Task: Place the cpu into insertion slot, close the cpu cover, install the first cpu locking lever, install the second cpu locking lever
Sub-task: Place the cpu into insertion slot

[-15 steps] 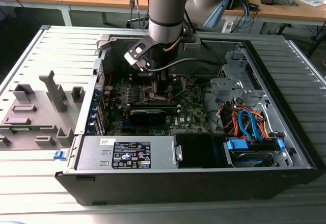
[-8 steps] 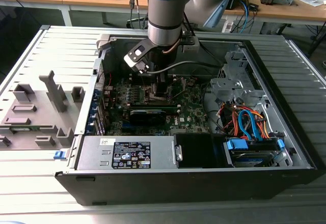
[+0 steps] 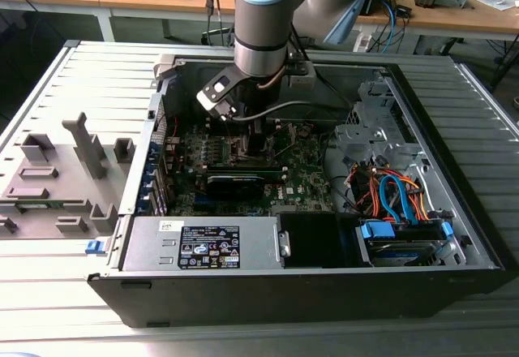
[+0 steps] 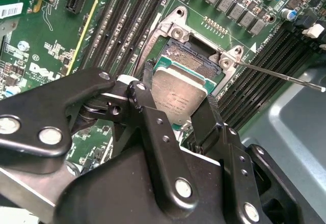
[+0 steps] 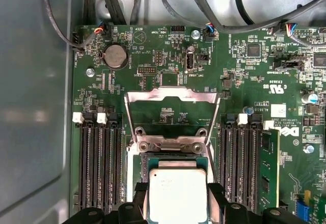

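My gripper (image 4: 178, 95) is shut on the cpu (image 4: 179, 98), a pale silver square chip, with one black finger (image 4: 205, 122) on each side. The chip sits slightly tilted just over the insertion slot (image 4: 189, 57), whose far strip of contacts still shows beyond it. In the first wrist view the cpu (image 5: 177, 196) overlaps most of the insertion slot (image 5: 173, 160). The cpu cover (image 5: 173, 94) is swung open and lies back over the board beyond the socket. A thin metal locking lever (image 4: 285, 76) stands out free to one side. In the exterior view my gripper (image 3: 251, 134) hangs inside the case.
Black memory slots (image 5: 99, 163) flank the socket on both sides, one holding a green module (image 5: 268, 168). The grey case wall (image 5: 35, 107) is close on one side. Cables (image 5: 219, 15) cross beyond the board. A power supply (image 3: 203, 243) and drive bay (image 3: 401, 235) fill the case's front.
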Robot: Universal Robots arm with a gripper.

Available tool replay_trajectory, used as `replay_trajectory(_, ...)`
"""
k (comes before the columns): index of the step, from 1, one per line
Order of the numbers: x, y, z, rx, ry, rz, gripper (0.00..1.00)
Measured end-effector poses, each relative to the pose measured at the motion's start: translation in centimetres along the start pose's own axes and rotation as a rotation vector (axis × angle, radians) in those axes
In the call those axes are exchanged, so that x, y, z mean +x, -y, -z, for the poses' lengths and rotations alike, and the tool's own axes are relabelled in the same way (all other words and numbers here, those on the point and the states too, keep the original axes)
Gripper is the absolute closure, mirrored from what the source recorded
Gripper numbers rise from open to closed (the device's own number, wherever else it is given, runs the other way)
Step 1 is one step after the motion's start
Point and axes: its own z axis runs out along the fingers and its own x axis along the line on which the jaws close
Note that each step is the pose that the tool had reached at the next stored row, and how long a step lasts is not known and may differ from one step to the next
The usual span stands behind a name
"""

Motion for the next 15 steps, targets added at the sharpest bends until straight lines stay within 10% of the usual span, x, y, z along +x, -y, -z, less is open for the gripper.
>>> replay_trajectory(15,0.37,0.27,-1.24,-0.0001,0.0003,-0.007,0.45)
